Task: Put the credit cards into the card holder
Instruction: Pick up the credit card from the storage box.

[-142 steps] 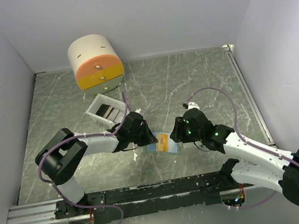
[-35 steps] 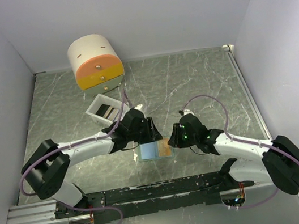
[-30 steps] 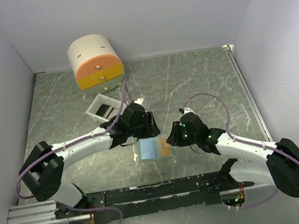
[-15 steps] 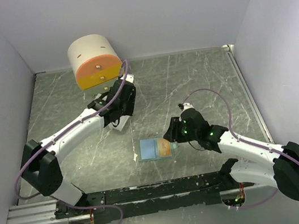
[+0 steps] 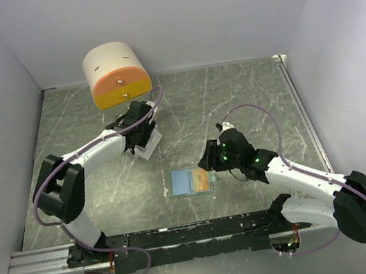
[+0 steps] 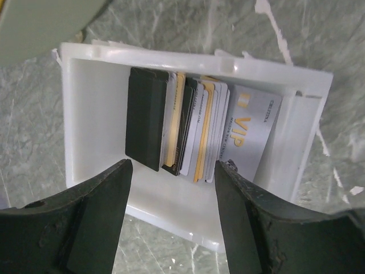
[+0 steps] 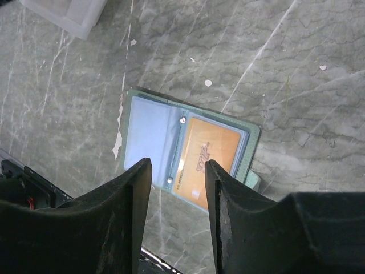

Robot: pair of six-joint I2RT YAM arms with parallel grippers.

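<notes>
I see the marbled table with the cream cylinder at its far left. My left gripper hangs over the white box, jaws wide apart and empty. My right gripper hangs over the card holder, jaws partly apart and holding nothing. The holder lies open near the front middle, with an orange card in its right pocket. The other credit cards stand on edge in the box.

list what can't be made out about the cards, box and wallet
credit cards in white box: left wrist view, packed on edge, count and most faces hidden by neighbours
white box, top view: mostly under the left gripper
orange card print: right wrist view, too small
card holder clasp: same view, partly behind right gripper's fingers
</notes>
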